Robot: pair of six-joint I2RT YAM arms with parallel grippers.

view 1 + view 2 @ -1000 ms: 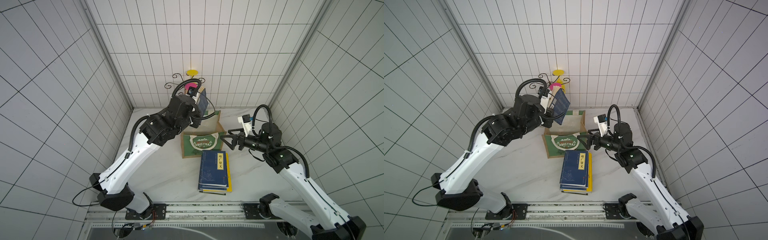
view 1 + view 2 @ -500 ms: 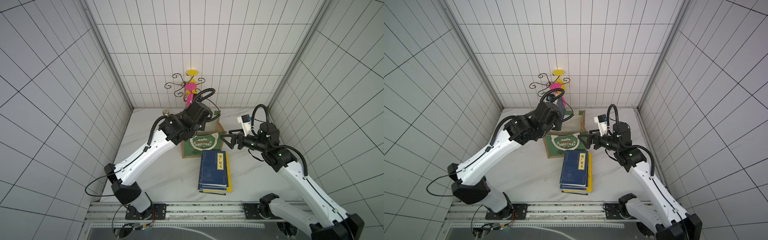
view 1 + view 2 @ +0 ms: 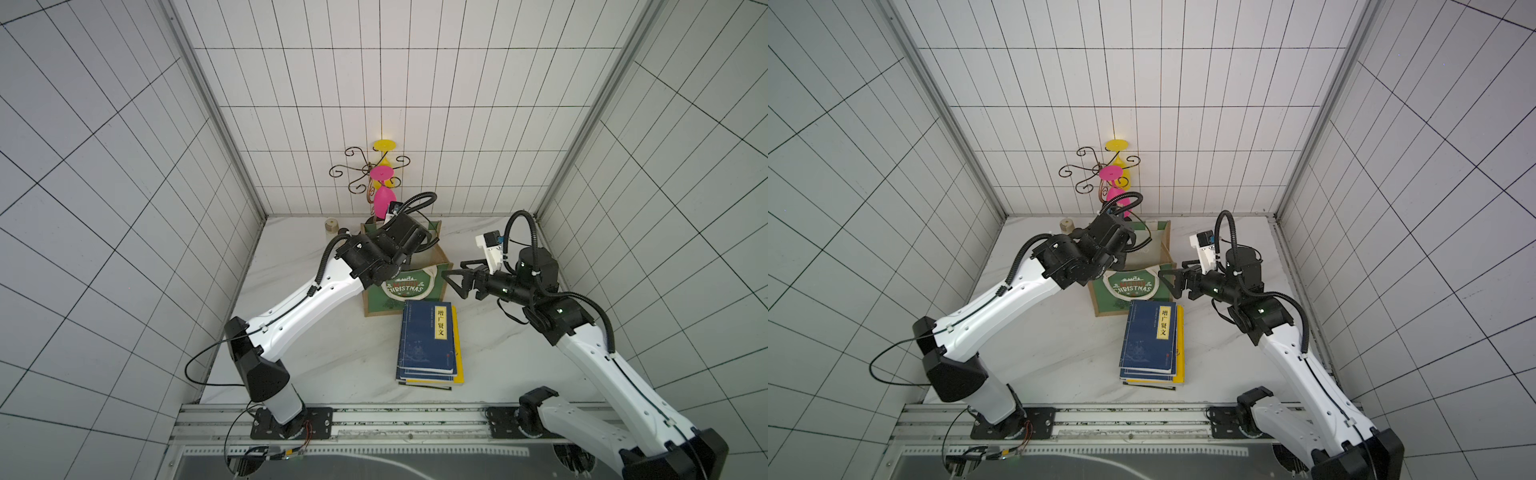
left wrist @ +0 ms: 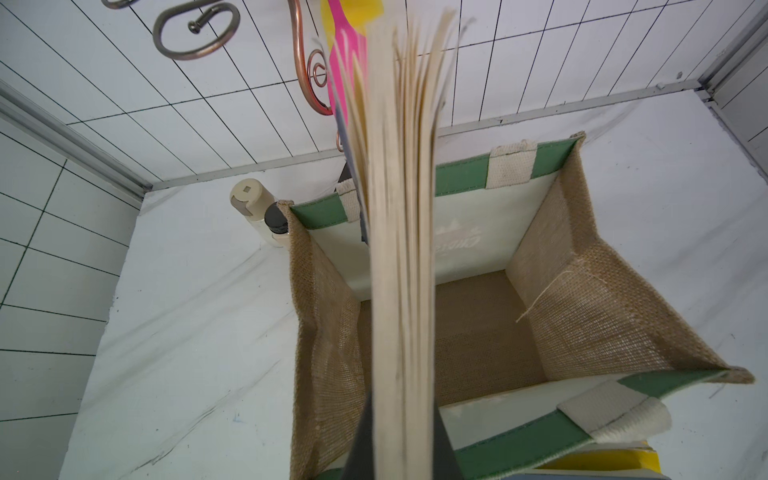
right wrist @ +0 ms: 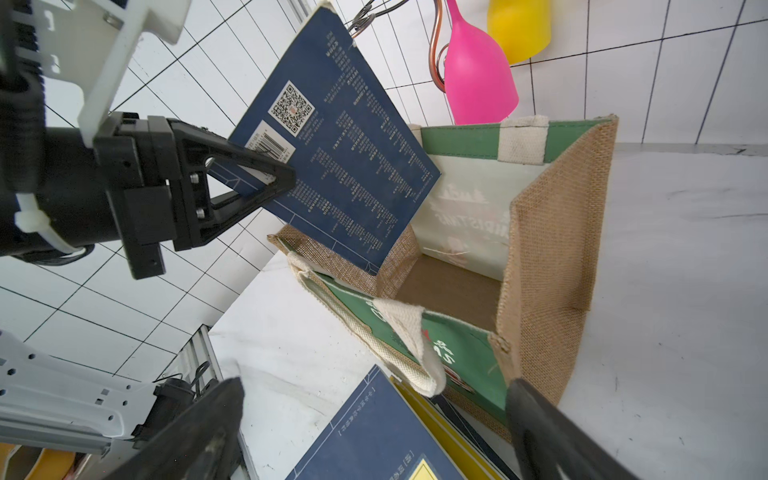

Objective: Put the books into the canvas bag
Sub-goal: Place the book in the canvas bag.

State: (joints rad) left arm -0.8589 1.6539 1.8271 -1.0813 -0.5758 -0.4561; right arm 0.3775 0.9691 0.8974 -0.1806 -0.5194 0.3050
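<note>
Pinching a navy book (image 5: 345,158) by its barcode corner, my left gripper (image 5: 286,178) is clenched hard on the cover, so the thin paperback hangs slanted over the canvas bag (image 5: 552,232). I hold it that way because a book lying flat would catch on the bag's rim, while a tilted one can slide in corner first. In the right wrist view its lowest corner dips at the bag's mouth beside one jute side wall; I cannot tell whether it touches the cloth. In the left wrist view the pages (image 4: 399,249) fan loose beyond my grip. What shows of the bag's floor beneath them is bare, so I judge this is the first book going in.

My right gripper (image 3: 455,279) hangs released, jaws spread wide, just beside the bag's front corner. The stack of books (image 3: 428,340) lies flat, close against the bag's front panel. My guess is that the right gripper waits there to steady the bag or take the next book.

A second ago I held the book high above the bag's back rim, its cover plain to see in the top views. Now my left arm has stretched forward and sunk — the wrist sits right over the bag's mouth, and the book is hidden beneath it in both top views. The right arm, the bag and the stack sit as they did.
</note>
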